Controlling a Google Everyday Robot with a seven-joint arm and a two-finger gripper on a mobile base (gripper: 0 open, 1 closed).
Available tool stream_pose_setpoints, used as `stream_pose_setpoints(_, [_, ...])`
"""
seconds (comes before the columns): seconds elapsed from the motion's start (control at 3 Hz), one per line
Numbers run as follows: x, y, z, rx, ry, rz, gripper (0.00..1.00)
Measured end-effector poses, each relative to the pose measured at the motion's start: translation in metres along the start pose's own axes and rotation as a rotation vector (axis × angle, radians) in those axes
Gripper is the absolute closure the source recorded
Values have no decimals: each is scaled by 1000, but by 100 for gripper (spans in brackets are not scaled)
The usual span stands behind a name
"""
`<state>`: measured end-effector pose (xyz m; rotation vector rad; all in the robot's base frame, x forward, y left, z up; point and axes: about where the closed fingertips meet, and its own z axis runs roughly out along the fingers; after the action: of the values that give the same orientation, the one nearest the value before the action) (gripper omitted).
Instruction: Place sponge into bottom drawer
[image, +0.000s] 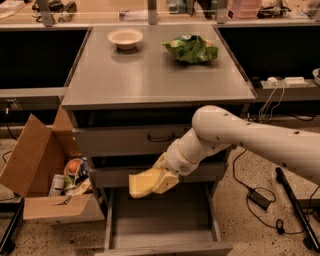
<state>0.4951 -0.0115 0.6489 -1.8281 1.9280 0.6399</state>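
- The gripper (159, 178) clamped the sponge (140, 185) in the air, above the open bottom drawer (160, 221).
- Done: grasp, carry.
- Remaining: lowering and releasing the sponge inside the drawer.

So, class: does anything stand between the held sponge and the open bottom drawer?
Nothing visible does. The gripper holds the sponge above the open bottom drawer, and only open air shows between sponge and drawer floor.

Big white arm (260, 140) reaching in from 3 o'clock, wrist (187, 154) pointing down toward 8 o'clock, gripper (162, 177) pinching the sponge (142, 184).
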Motion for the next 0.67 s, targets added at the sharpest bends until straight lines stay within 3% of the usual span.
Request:
stream_pose_setpoints(0.33, [19,-1,17,1,27,26,100])
stream_pose_setpoints(0.67, [68,2,67,20,36,-2,100])
